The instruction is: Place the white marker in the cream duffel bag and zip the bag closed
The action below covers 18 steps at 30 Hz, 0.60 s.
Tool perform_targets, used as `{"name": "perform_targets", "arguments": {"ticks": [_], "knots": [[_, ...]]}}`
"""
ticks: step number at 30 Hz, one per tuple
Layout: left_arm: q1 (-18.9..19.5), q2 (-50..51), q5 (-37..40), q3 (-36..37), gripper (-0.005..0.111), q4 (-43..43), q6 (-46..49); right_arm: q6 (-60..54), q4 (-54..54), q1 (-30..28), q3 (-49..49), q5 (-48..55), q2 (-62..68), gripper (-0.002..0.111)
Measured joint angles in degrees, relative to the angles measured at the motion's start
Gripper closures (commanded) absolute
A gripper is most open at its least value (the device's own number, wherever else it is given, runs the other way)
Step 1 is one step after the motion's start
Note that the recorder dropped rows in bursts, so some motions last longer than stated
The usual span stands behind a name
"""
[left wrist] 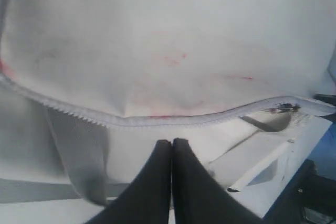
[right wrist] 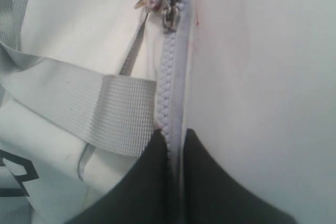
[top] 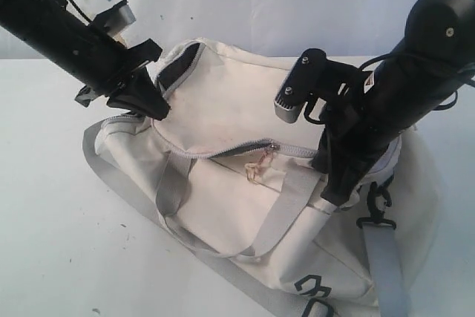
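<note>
Bag: cream duffel bag (top: 223, 102) lies on its side, top opening partly gaping.
Right gripper (right wrist: 176, 141): fingers clamped on the closed stretch of zipper (right wrist: 170, 93).
Left gripper (left wrist: 172, 148): fingers pressed together, nothing seen between them, just beside the open zipper edge.
Slider (top: 272, 147): roughly mid-run.
Marker: not visible in any view, probably already inside.
Remaining: zipping looks about half done.

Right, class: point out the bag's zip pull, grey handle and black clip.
Zip pull (right wrist: 169, 18): right wrist view, its metal slider.
Grey handle (right wrist: 100, 109): right wrist view, middle of the webbing.
Black clip (top: 376, 211): exterior view, the hook's body.
</note>
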Motion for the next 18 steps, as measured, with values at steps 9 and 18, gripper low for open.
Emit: {"name": "perform_targets", "arguments": {"ticks": [9, 18], "knots": [[-6.0, 0.0, 0.1, 0.0, 0.072, -2.1, 8.9, 0.0, 3.8, 0.0, 0.0, -2.1, -0.1, 0.108], [-11.4, 0.0, 0.2, 0.0, 0.059, -1.8, 11.7, 0.0, 4.3, 0.0, 0.0, -2.3, -0.1, 0.108]]}}
